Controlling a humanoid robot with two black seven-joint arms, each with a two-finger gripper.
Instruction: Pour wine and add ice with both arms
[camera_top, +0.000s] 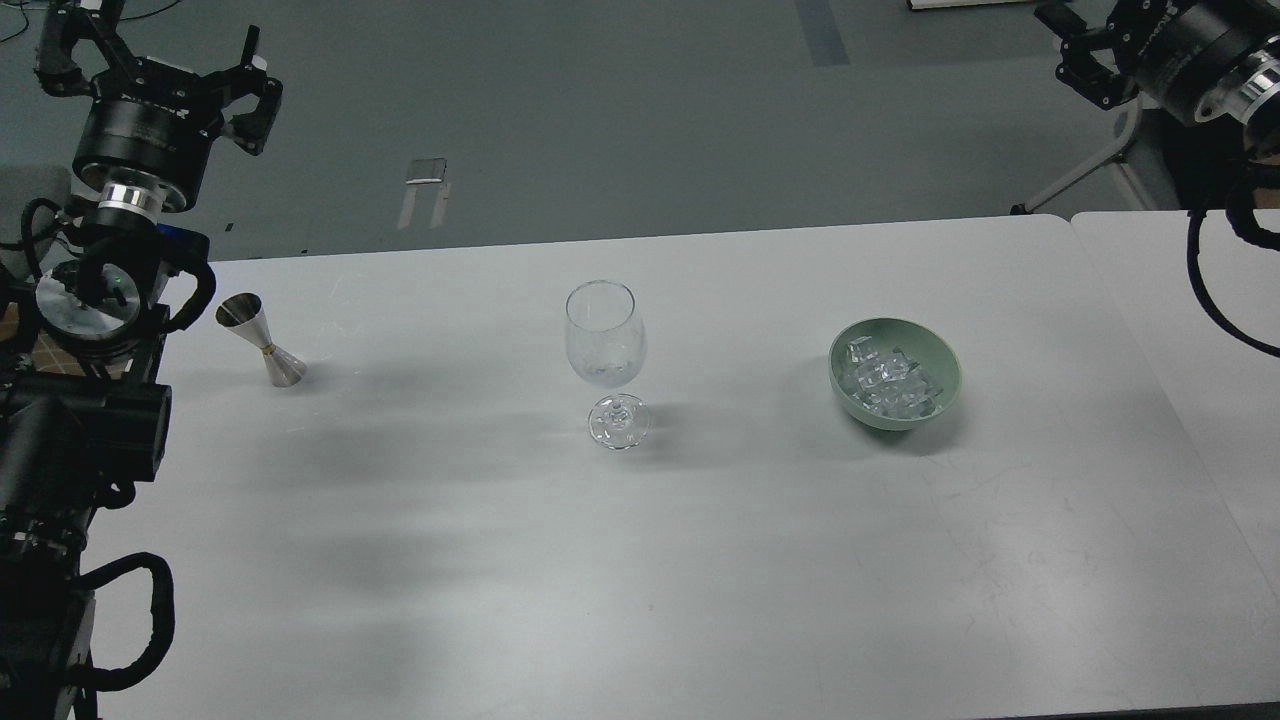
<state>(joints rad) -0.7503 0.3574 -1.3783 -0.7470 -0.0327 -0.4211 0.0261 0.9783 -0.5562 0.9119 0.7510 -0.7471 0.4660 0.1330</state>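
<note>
Our left gripper (190, 70) hangs raised beyond the table's (640, 560) far left corner, and its fingers are spread wide open. Below it stands a metal jigger (262, 340). Our right gripper (1085, 65) sits high at far right, state unclear. The ice (888, 382) lies in a green bowl (940, 395) down-left of it, with the wine glass (606, 350) further left.

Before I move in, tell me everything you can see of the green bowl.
The green bowl is a pale sage, matte, ceramic-looking round bowl, standing upright on the white table, right of the wine glass and apart from it. The ice, clear chunks, is heaped inside below the rim. Neither tool touches it.
</note>
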